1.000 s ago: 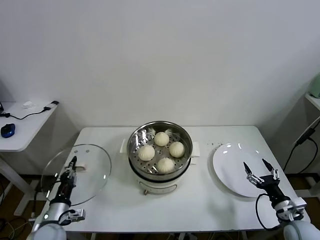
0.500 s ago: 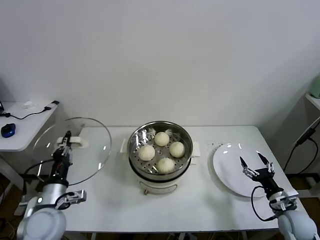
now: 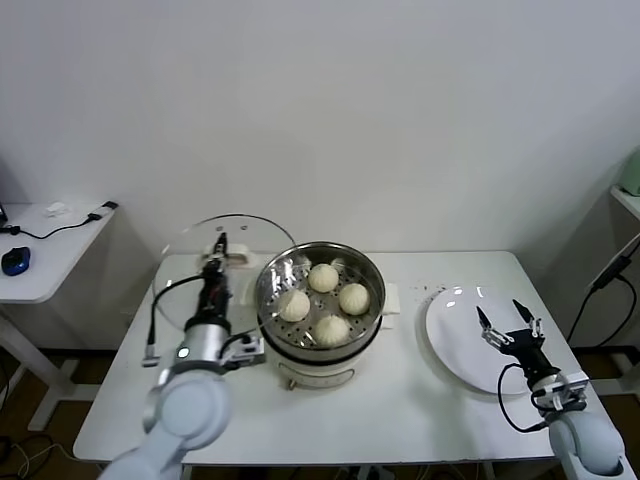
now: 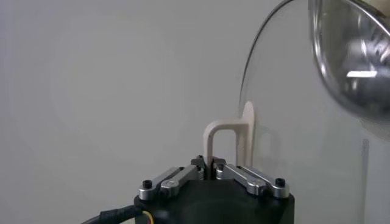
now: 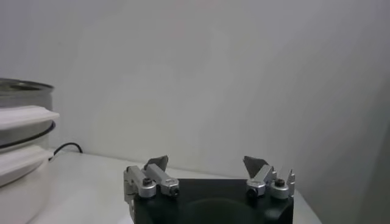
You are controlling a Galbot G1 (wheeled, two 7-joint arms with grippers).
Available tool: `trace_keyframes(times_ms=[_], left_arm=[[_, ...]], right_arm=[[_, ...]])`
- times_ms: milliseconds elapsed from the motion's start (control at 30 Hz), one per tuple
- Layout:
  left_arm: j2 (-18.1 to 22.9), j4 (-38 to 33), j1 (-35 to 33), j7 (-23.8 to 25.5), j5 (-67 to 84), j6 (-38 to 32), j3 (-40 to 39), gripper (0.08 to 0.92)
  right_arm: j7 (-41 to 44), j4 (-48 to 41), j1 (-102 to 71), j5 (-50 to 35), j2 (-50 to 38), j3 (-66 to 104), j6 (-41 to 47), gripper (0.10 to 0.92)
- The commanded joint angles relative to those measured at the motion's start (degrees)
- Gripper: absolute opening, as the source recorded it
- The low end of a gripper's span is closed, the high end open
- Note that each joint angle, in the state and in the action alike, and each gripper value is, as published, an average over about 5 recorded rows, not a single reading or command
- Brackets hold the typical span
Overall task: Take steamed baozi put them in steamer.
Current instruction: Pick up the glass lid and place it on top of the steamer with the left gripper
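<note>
Holding the glass lid [image 3: 226, 262] by its handle [image 4: 231, 141], the left hand [image 3: 214, 283] should centre it over the steamer [image 3: 320, 300] with 4 buns [image 3: 323, 277]; we note the right hand [image 3: 509, 332] open over the plate [image 3: 455, 325].

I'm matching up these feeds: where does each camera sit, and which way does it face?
Head view: from above, down on the table; both arms show, steamer with four baozi.
Left wrist view: behind the left gripper, shut on the glass lid handle.
Right wrist view: behind the open right gripper, facing the wall.
Shared: all three show the steamer.
</note>
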State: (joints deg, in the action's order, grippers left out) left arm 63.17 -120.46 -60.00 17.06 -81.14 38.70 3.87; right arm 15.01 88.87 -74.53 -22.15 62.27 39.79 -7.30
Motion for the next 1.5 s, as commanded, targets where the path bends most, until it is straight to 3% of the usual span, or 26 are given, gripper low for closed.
trace_keyframes(times_ms=[33,133,300,500,867,1500], left_arm=[[19.5,12.3,10.2,4.7,-11.5,6.3,-15.3,0.146],[23.2,15.2,9.8,3.3,-12.0,6.3,-15.7,0.146],[25.0,18.3,9.3,0.1,-11.7,6.3,-17.0,0.146],[25.4,21.1,8.4,-2.2,-11.0,6.3,-16.9,0.146],[24.9,21.9,7.8,-0.6,-12.2,6.3,-13.3,0.146],[22.9,22.7,6.6,-2.3,-11.2,6.1,-12.2,0.146]], right_arm=[[0.4,-1.1,-0.1,0.4,0.0,1.4,-0.5,0.823],[0.7,-1.1,-0.6,0.3,0.0,2.3,-0.8,0.823],[1.0,-1.4,-1.1,0.1,-0.5,3.4,-1.1,0.823],[1.6,-1.7,-2.2,-0.3,-1.2,4.8,-1.6,0.823],[2.1,-1.8,-3.0,-0.1,-1.1,5.5,-2.0,0.823],[2.2,-1.8,-2.6,0.4,-0.8,5.3,-2.1,0.823]])
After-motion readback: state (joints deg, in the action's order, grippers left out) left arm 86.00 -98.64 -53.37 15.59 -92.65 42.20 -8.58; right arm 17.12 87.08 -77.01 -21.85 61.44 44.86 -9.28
